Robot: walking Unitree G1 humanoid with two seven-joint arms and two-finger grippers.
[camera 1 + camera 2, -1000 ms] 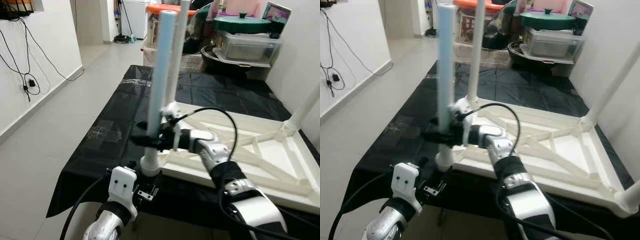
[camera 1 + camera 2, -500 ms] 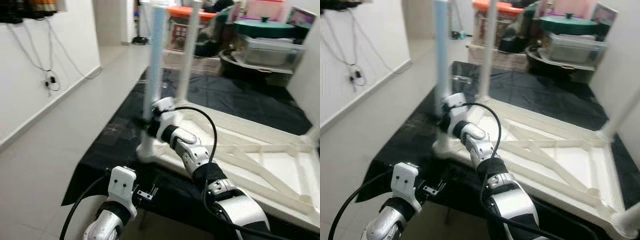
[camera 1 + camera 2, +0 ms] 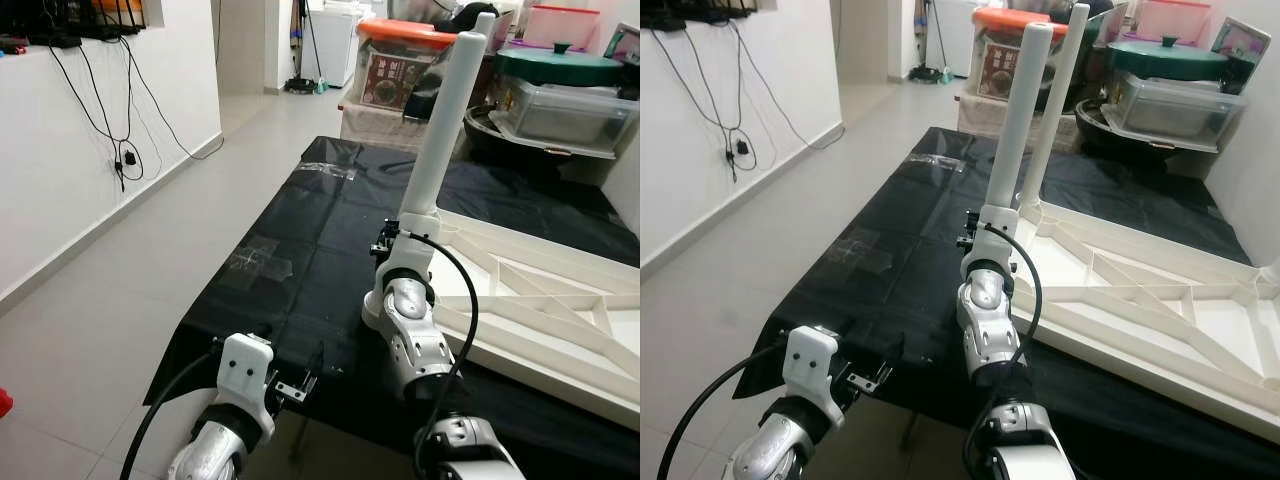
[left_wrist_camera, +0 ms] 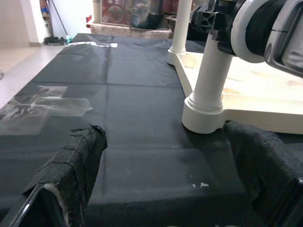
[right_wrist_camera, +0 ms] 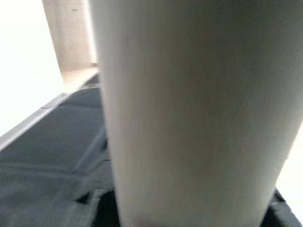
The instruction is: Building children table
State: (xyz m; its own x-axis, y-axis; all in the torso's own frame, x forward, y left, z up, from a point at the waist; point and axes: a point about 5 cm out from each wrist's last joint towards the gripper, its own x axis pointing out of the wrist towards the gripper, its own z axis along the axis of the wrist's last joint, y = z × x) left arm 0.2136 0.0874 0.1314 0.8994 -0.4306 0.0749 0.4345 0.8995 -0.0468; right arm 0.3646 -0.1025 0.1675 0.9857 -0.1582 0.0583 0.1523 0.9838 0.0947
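In the left eye view, the white tabletop lies upside down on a black sheet, filling the right half of the frame. A white leg stands upright in its near-left corner, rising toward the top centre. The right arm climbs from the bottom centre to the leg's base, and the right gripper sits against the leg just above the socket; whether its fingers clasp the leg cannot be told here. The left arm waits at the bottom left, its gripper over the sheet's near edge.

The right eye view adds a second leg upright just behind the first (both in the upper centre), with storage boxes stacked at the top right.

In the left wrist view, the left gripper is spread wide, its padded fingers at the lower corners, hovering over the sheet near the leg's socket, right of centre.

The right wrist view shows the leg's pale shaft very close and blurred.
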